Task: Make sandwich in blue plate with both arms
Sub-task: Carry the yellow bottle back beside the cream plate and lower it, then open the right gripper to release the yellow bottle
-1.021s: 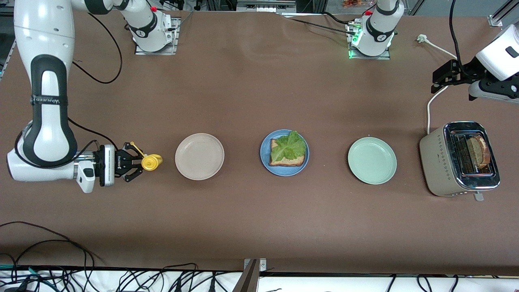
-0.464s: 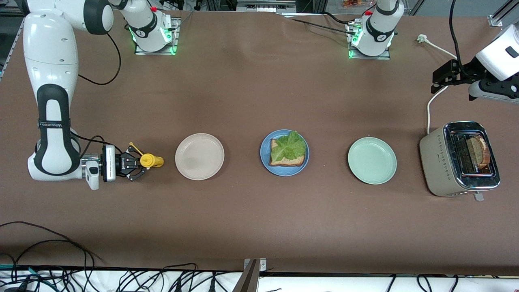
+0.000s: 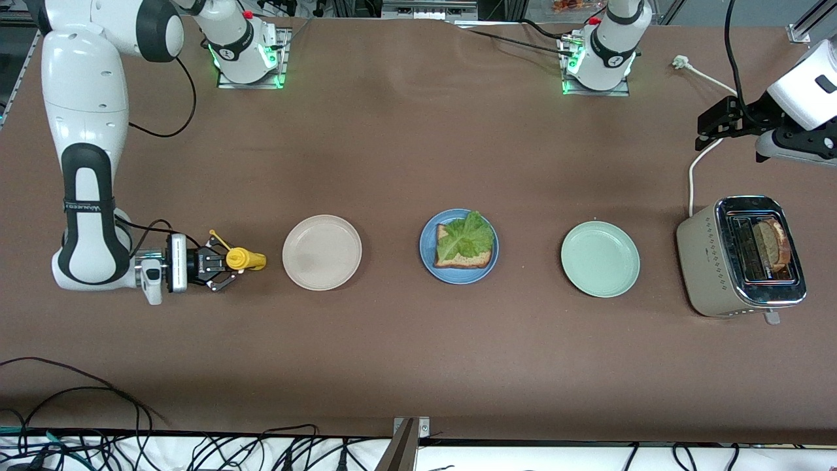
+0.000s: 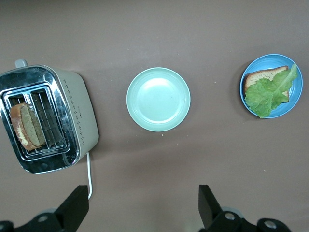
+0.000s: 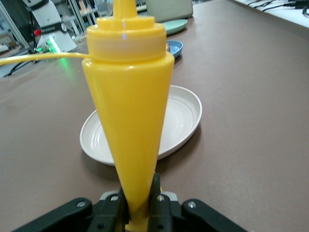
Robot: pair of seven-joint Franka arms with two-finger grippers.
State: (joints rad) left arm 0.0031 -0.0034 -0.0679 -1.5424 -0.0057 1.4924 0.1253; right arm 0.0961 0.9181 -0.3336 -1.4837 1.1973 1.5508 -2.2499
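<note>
OK, here's what I see. R gripper point(image 3: 230, 266) is clamped on a yellow squeeze bottle point(image 3: 243, 260), low over the table point(image 3: 405, 144) at the right arm's end, just beside the cream-white plate point(image 3: 322, 252) but not touching it. Bottle lies roughly horizontal in the front view, base end toward that plate. Right wrist view confirms: fingers point(image 5: 114, 208) pinch the bottle's body below the cap.

Blue plate point(image 3: 428, 260) sits mid-table btw the cream-white plate and the pale green plate point(image 3: 599, 259). On it: one bread slice point(image 3: 463, 260) w/ a lettuce leaf point(image 3: 465, 238) on top, leaf tip hanging over the rim. Leaf covers most of the bread.

2nd bread slice point(image 3: 773, 245) stands in a slot of the toaster point(image 3: 706, 261) at the left arm's end, beside the green plate. Toaster cord point(image 3: 692, 171) runs over the table to a loose plug point(image 3: 680, 62).

L gripper point(image 3: 716, 122) waits up in the air near the toaster, above the cord, jaws wide apart, nothing in them. Left wrist view looks down on toaster, green plate and blue plate, both fingertips point(image 4: 72, 209) well apart.
</note>
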